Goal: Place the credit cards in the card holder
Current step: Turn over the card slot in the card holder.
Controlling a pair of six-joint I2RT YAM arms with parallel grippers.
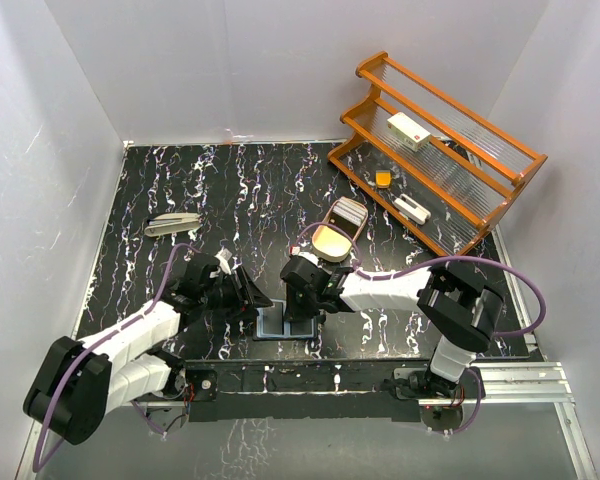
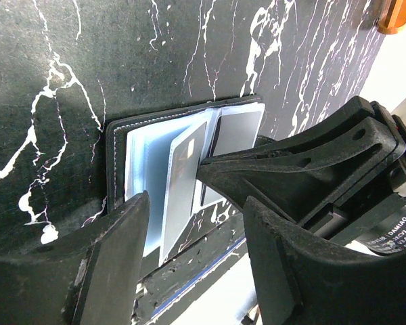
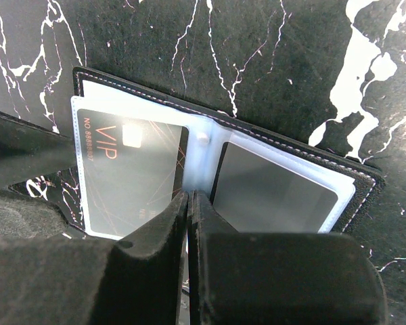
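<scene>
**Ease it in square**

The holder (image 1: 283,322) lies open near the table's (image 1: 180,180) front edge. The right tool (image 3: 189,196) is clenched on a card (image 2: 183,183) that stands tilted at the fold. The left tool (image 2: 197,203) hangs released astride it. Keep the card's edge parallel to the sleeve (image 3: 203,145) mouth and push gently.

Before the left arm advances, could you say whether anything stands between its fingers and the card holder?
Partly. The right arm's fingers, shut, reach across the right side of the open black bifold card holder; its left side lies clear before the left fingers.
</scene>
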